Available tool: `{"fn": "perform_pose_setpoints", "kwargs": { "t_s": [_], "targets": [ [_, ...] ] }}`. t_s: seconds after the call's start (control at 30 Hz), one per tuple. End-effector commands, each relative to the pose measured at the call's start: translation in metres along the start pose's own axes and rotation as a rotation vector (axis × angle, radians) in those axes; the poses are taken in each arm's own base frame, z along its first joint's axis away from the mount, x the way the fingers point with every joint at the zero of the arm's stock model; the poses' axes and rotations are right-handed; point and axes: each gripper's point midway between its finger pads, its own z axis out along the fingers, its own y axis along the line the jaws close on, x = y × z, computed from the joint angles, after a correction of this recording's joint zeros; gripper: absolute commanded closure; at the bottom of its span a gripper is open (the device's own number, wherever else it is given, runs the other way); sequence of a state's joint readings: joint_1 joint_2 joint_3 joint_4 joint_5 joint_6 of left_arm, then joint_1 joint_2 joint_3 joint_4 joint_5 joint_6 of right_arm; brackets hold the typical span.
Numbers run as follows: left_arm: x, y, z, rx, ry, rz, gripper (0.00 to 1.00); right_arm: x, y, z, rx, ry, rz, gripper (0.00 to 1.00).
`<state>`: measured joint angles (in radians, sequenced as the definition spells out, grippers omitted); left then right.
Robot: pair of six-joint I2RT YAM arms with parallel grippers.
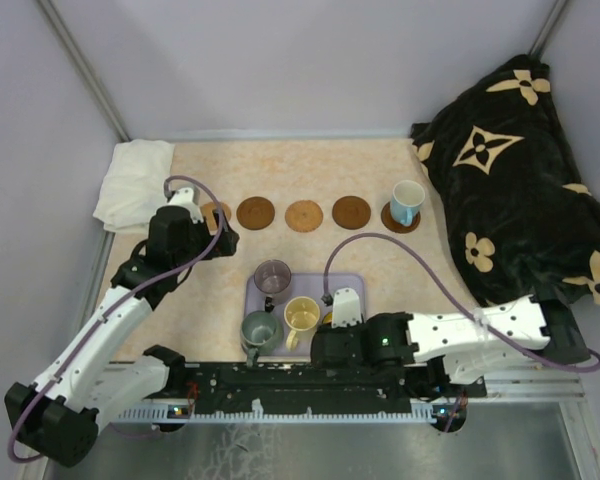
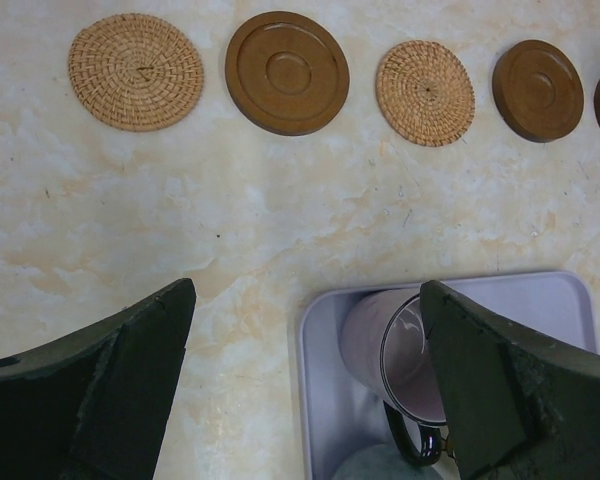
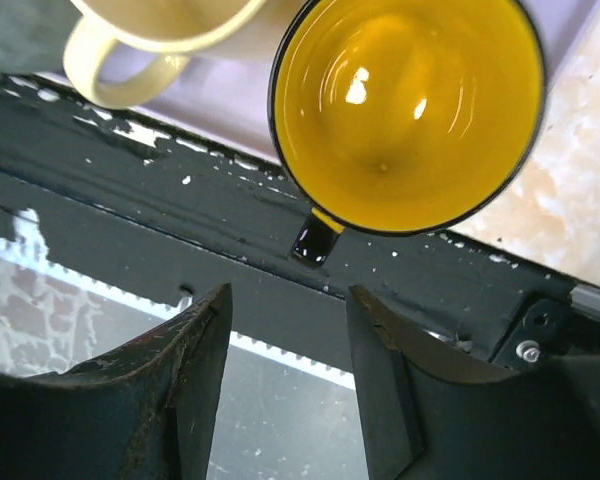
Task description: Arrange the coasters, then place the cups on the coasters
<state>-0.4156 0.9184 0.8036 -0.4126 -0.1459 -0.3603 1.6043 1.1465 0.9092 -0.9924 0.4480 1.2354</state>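
Coasters (image 1: 304,215) lined up beyond tray (image 2: 540,300), one carries light-blue cup (image 1: 408,201); four cups (image 1: 302,316) left in tray. Left gripper (image 2: 308,300) wide, right gripper (image 3: 288,300) half-open, both empty

FREE: you can pass along the bare table strip (image 1: 310,254) between the coaster row (image 1: 304,216) and lavender tray (image 1: 308,284) | BLOCKED: purple cup (image 1: 273,275), grey-green cup (image 1: 258,328), cream cup (image 1: 301,315) packed close on tray; light-blue cup (image 1: 408,200) on rightmost coaster (image 1: 391,226); left arm (image 1: 180,240) over table's left part; cable (image 1: 380,235) loops right of tray; black floral blanket (image 1: 510,170) walls right edge.
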Motion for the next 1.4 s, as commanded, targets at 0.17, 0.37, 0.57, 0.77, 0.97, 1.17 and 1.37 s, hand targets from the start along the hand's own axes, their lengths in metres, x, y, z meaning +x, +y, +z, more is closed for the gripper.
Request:
{"fn": "perform_pose_setpoints", "kwargs": {
  "t_s": [0.17,0.37,0.57,0.77,0.97,1.17,1.37],
  "targets": [
    [-0.006,-0.01,-0.012,0.07,-0.013,0.06,0.01,0.016,0.035,0.011,0.167,0.012,0.026,0.53],
    [-0.007,-0.015,-0.012,0.096,-0.01,0.077,0.01,0.015,0.028,0.006,0.356,-0.031,0.027,0.53],
    [-0.002,-0.016,-0.007,0.106,-0.001,0.072,0.01,0.013,0.01,0.001,0.38,-0.097,0.106,0.54],
    [0.003,-0.016,-0.003,0.101,0.017,0.075,0.01,0.01,0.001,0.005,0.325,-0.129,0.152,0.49],
    [0.005,-0.017,-0.001,0.107,0.027,0.072,0.01,0.007,-0.008,0.012,0.341,-0.149,0.172,0.47],
    [0.007,-0.018,0.0,0.112,0.035,0.069,0.01,0.003,-0.013,0.024,0.318,-0.154,0.174,0.47],
    [0.006,-0.017,-0.001,0.107,0.031,0.067,0.01,-0.008,-0.01,0.034,0.293,-0.176,0.148,0.47]
  ]
}}
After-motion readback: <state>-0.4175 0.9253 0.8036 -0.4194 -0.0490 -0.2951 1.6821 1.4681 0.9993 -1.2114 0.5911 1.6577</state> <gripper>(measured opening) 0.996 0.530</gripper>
